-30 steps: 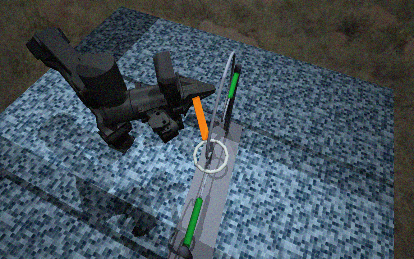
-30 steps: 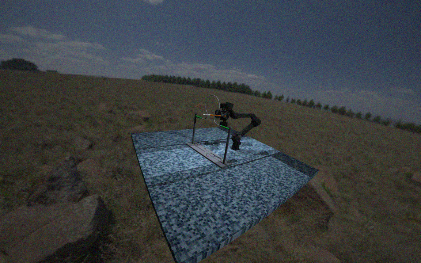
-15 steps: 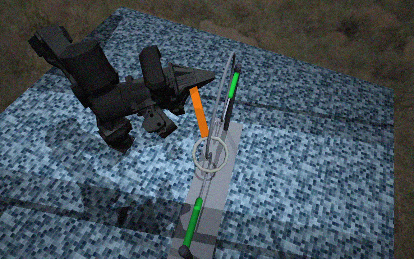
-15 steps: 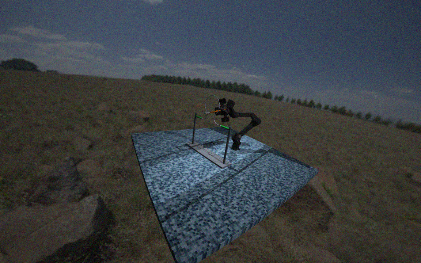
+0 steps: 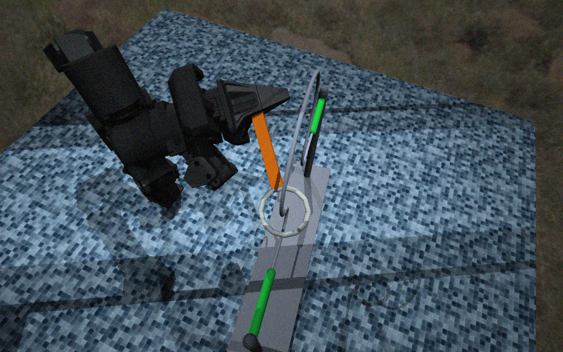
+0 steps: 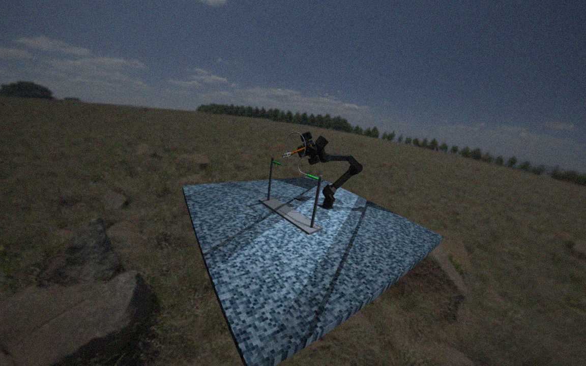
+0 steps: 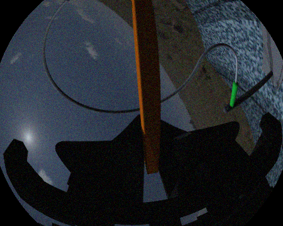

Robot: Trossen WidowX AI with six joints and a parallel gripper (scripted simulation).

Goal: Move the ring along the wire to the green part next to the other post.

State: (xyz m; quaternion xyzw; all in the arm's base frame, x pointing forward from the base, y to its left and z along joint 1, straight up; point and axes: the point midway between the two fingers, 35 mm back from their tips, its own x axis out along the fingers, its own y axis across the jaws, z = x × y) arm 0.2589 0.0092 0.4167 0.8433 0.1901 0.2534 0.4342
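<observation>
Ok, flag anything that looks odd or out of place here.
Nothing stands out. The gripper is shut on the handle, and the ring sits mid-wire with the grey wire passing through it, apparently not touching. Both posts stand upright on the base.

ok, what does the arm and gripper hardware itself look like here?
One arm, matte black to dark grey all over, made of blocky angular links with rounded joint housings. The gripper ends in a ribbed, wedge-shaped black body tapering to a point. No cables, labels or coloured markings visible. In the wrist view its fingers appear only as dark silhouettes.
</observation>
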